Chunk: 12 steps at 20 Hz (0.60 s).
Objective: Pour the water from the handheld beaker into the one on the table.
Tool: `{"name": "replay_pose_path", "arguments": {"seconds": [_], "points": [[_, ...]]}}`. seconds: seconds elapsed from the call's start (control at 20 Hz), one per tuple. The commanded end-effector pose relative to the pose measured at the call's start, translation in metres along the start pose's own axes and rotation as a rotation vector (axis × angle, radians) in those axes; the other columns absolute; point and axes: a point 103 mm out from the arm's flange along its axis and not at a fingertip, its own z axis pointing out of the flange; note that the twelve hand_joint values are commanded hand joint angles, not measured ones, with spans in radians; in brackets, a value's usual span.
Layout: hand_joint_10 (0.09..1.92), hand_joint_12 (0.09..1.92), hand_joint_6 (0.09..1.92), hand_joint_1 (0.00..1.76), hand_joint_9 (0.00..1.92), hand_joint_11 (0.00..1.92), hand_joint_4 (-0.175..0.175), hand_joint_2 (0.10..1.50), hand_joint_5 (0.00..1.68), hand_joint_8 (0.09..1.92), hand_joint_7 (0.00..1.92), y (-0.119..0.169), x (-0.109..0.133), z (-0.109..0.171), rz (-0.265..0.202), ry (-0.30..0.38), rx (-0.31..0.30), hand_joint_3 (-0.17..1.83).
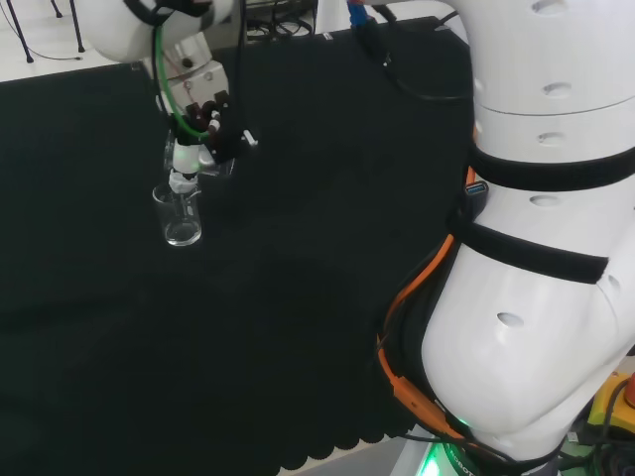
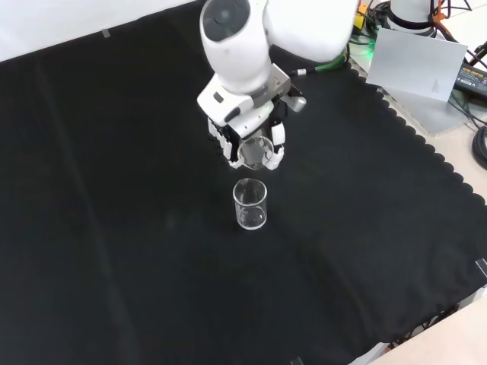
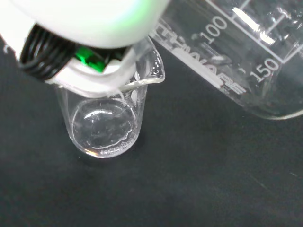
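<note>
- Front view: the black and white hand [image 2: 251, 133] has its fingers curled round a clear glass beaker [image 2: 255, 150], tilted just above the table beaker [image 2: 250, 204]
- Table beaker: cylindrical, spouted, upright on matte black cloth [image 2: 114, 228]; thin stream entering it in the wrist view

White arm [image 1: 536, 297], black bands; orange cable [image 1: 412, 297]; black-and-white hand [image 2: 251, 133]
</note>
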Motion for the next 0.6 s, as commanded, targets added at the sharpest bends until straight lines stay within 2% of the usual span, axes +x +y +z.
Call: {"name": "replay_pose_path", "arguments": {"seconds": [0.05,0.35,0.6], "points": [[0.64,0.77,0.69,1.19,1.53,1.37,-0.084,0.61,1.29,0.52,1.63,0.0,-0.031,0.002,0.01,0.162,-0.043,0.74],[0.64,0.77,0.69,1.18,1.53,1.37,-0.081,0.61,1.28,0.52,1.62,-0.003,-0.047,0.006,0.004,0.265,-0.081,0.74],[0.64,0.77,0.69,1.18,1.53,1.37,-0.08,0.61,1.28,0.53,1.62,-0.004,-0.063,0.012,-0.015,0.318,-0.111,0.74]]}}
